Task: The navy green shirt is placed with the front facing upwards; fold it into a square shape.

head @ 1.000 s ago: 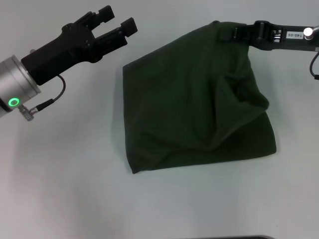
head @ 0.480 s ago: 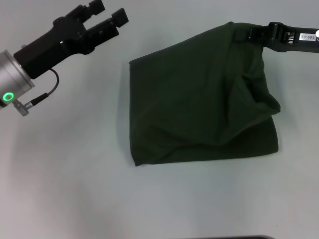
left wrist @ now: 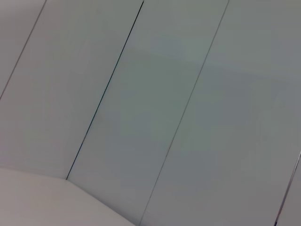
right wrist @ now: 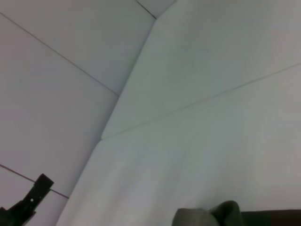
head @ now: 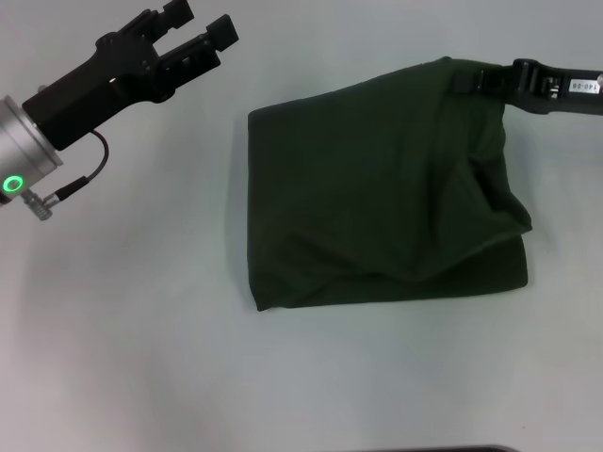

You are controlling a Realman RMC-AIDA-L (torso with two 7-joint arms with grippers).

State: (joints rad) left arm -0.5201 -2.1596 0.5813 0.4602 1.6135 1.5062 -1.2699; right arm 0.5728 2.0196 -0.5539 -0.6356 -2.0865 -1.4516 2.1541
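The navy green shirt (head: 377,188) lies folded into a rough square on the pale table (head: 132,339), plain dark cloth facing up. Its far right corner is raised and pulled taut. My right gripper (head: 468,81) is shut on that corner, with its arm reaching in from the right edge. A loose fold sags below the held corner on the right side. My left gripper (head: 201,19) hovers open at the far left, clear of the shirt. In the right wrist view a bit of the shirt (right wrist: 207,216) shows at the lower edge, and the left gripper (right wrist: 28,202) is seen farther off.
Bare pale table surrounds the shirt on the left and near sides. A dark edge (head: 443,449) shows at the bottom of the head view. The left wrist view shows only pale panels with thin seams.
My right gripper has drawn the held corner to the right, and the shirt has shifted and spread flatter with it. The left gripper rose away toward the far left, then held still.
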